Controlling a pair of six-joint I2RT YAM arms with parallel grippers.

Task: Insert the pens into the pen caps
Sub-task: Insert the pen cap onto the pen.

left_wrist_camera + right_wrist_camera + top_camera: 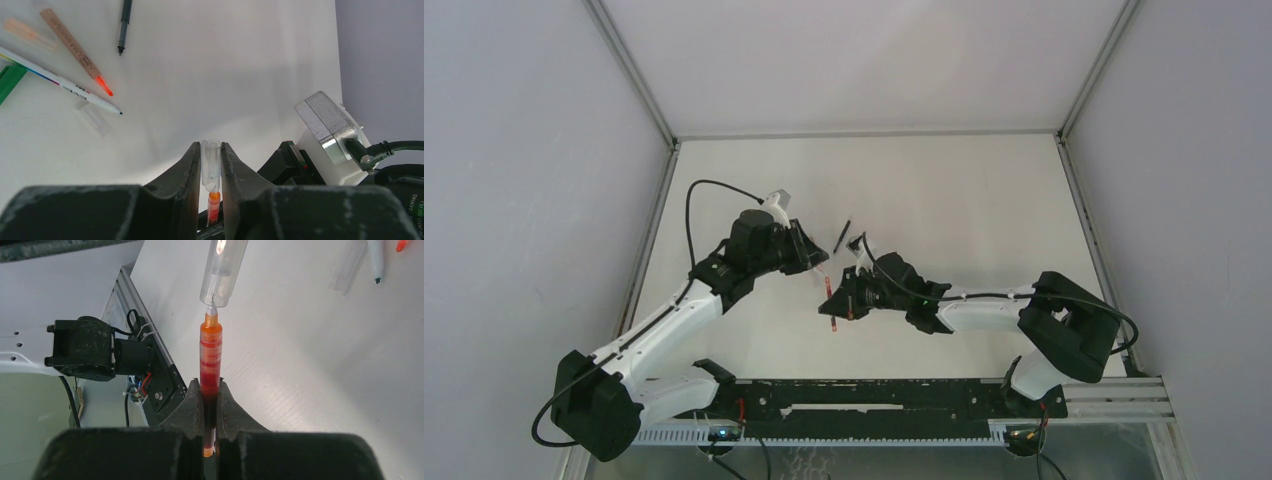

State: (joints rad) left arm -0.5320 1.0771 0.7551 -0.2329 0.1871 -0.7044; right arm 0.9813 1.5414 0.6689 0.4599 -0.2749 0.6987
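My left gripper (pixel 211 146) (pixel 812 262) is shut on a clear pen cap (pixel 211 162), which stands upright between its fingers. An orange-red pen (pixel 210 357) is held along the fingers of my right gripper (pixel 210 385) (pixel 832 300), which is shut on it. In the right wrist view the pen's tip meets the near end of the clear pen cap (pixel 222 272). The same orange-red pen (pixel 214 202) shows just below the cap in the left wrist view. Both grippers meet above the middle of the table.
A black pen (pixel 124 22) (pixel 842 236), a tan pen with an orange tip (pixel 75 50) and a white pen (pixel 60 80) lie on the table. A loose clear cap (pixel 95 117) (pixel 347 270) lies beside them, and a green object (pixel 10 82) sits at the left edge.
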